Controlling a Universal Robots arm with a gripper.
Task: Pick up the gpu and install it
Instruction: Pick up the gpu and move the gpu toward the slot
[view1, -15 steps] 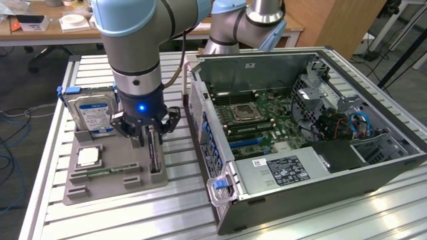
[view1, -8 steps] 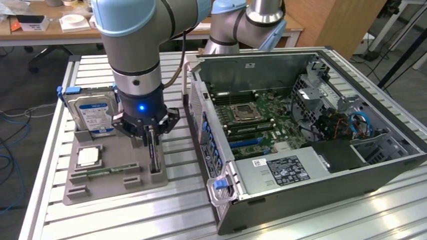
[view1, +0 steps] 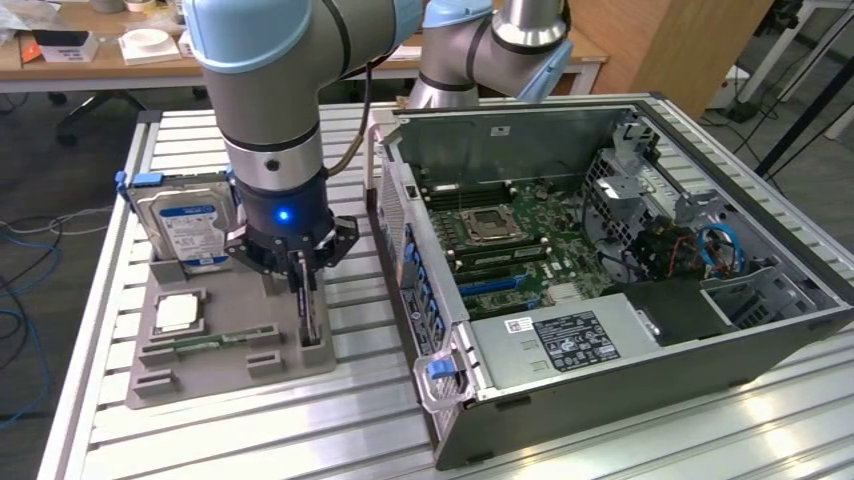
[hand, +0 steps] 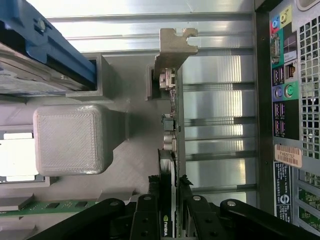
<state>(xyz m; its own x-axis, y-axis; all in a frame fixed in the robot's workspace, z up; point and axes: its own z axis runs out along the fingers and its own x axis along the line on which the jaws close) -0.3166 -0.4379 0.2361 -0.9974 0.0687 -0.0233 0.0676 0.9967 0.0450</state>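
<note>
The gpu (view1: 312, 318) (hand: 169, 135) stands on edge in a slot of the grey holder tray (view1: 200, 375), its metal bracket away from the end effector (view1: 300, 272) (hand: 167, 200), whose fingers grip both faces of the card. Hard drive (view1: 187, 225) in the same tray; open computer case (view1: 601, 250) at the exterior view's right, on the slatted desk (view1: 267, 430).

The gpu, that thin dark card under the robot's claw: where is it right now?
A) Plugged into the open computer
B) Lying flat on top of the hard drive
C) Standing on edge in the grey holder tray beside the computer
C: in the exterior view the gpu stands on edge in a slot of the grey holder tray, with the gripper down over it, outside the open computer case.
</note>
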